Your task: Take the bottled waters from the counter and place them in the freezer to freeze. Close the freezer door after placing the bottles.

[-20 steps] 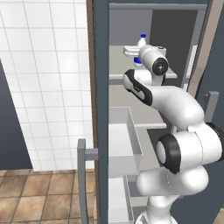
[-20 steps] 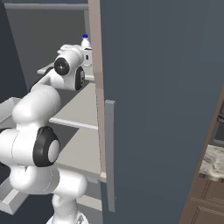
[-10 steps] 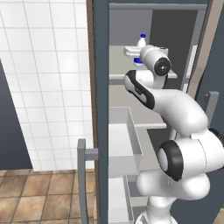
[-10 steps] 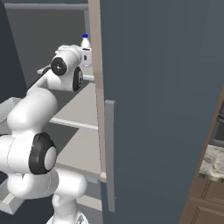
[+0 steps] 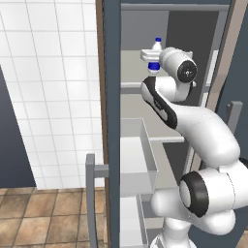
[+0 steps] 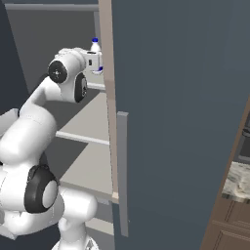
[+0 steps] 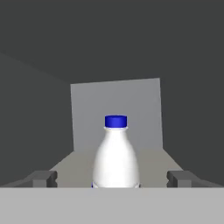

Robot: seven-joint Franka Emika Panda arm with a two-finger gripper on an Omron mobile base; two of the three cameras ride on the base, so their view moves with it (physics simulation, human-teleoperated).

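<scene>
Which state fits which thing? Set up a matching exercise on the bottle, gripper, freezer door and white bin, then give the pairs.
Things:
1. blue-capped bottle
2. gripper
3. freezer door
4. white bin

States:
A. swung open, its grey bar handle sticking out to the left
B. upright on an upper freezer shelf
C. fingers spread wide, one on each side of the bottle, not touching it
D. low in the freezer, below the arm's elbow

Pairs: 1-B, 2-C, 3-A, 4-D
</scene>
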